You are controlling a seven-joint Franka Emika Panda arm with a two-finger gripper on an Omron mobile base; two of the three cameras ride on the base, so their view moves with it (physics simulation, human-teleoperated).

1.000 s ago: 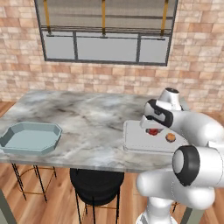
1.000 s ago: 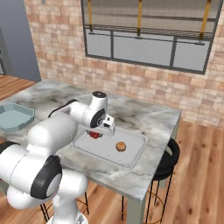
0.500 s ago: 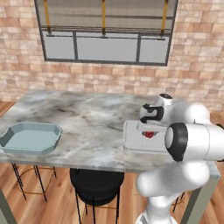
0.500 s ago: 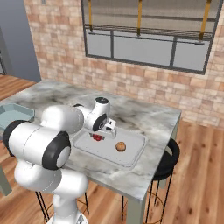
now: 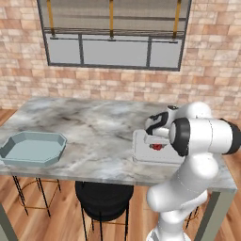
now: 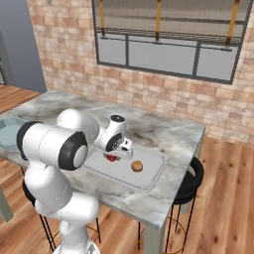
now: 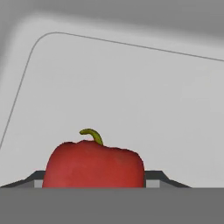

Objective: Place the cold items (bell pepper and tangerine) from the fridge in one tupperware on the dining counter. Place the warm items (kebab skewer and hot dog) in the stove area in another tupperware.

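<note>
The marble surface (image 5: 84, 132) carries two containers well apart: a blue-grey octagonal tupperware (image 5: 32, 148) near its left end, with nothing in it, and a pale rectangular tupperware (image 6: 149, 173) near the right end, where the arm is working. That second tupperware seems to serve as the cold-items one, since the tangerine (image 6: 137, 166) already sits on its floor and the red bell pepper (image 7: 93, 163) rests just beside it, stem up. The hand (image 6: 119, 151) hangs low over the pepper, tips on either side of it at the bottom of the hand view; the jaws look partly apart, but whether they are gripping or letting go of it I cannot tell. Judged from the placement, this is the drop-off of the pepper. Against a second ago, the arm has folded closer over the tray, its elbow now bulking in front of the base cameras, while both containers and the tangerine stay put.
</note>
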